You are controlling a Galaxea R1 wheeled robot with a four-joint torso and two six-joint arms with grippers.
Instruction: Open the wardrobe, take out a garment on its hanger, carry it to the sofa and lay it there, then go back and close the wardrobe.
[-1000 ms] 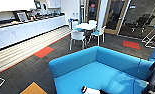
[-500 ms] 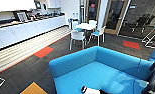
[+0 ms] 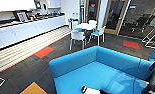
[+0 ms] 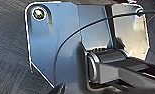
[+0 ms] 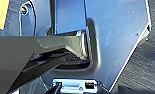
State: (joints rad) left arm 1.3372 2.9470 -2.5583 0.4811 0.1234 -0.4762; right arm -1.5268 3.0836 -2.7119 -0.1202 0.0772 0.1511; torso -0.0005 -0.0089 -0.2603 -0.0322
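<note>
One small patch of the garment [image 3: 89, 90], a white sleeve with a maroon-striped cuff, lies on the seat of the blue sofa [image 3: 75, 62], right at the near edge of the head view. Beyond the sofa stand white chairs [image 3: 77, 35] round a table [image 3: 85, 26], with a long white counter [image 3: 25, 30] along the wall. Nothing has shifted since half a second ago. The right gripper is wide open; whether the left one is wide or narrow, I cannot tell.

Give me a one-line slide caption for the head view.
Blue corner sofa with a white-and-maroon garment on its seat; white chairs and counter beyond.
</note>
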